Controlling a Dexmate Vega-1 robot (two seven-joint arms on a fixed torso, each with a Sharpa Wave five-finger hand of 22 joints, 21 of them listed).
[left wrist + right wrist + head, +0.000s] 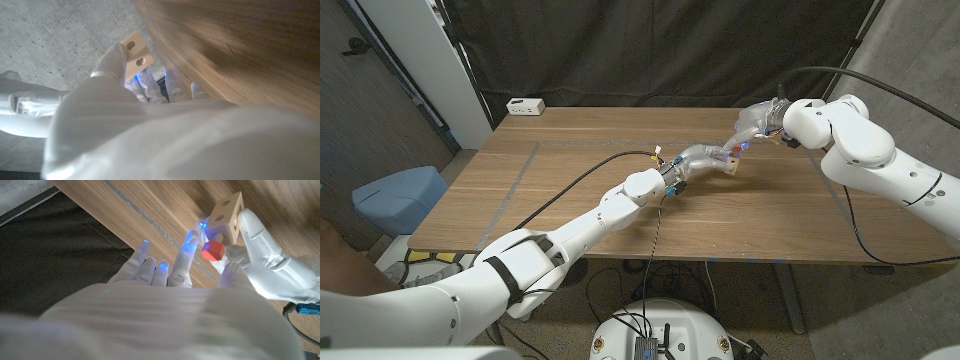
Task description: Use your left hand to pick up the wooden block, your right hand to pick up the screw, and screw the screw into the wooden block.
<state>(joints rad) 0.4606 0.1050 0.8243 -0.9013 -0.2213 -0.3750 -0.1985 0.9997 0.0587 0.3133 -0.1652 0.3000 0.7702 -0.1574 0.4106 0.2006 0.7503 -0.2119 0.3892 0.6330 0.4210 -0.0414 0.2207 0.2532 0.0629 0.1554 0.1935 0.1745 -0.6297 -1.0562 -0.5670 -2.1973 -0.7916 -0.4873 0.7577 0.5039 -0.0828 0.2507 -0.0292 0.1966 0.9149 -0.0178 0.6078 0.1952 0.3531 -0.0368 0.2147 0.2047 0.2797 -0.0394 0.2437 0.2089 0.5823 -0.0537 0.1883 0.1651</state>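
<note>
In the head view my left hand [692, 160] holds the pale wooden block [730, 161] just above the table's middle. My right hand [758, 124] reaches down to it from the right. In the right wrist view the red-headed screw [212, 251] stands with its shaft in a hole of the wooden block [227, 211]. My right hand [170, 275] has a finger and the thumb open around the screw's head. The left hand [262, 250] grips the block from the side. The left wrist view shows the block [136, 52] with two holes, clamped by my left hand [115, 70].
A wooden table [580, 190] carries a strip of grey tape [515, 180] along its left part. A white power strip [526, 106] lies at the far left corner. A black cable [570, 185] runs along my left arm. A blue bin [395, 195] stands left of the table.
</note>
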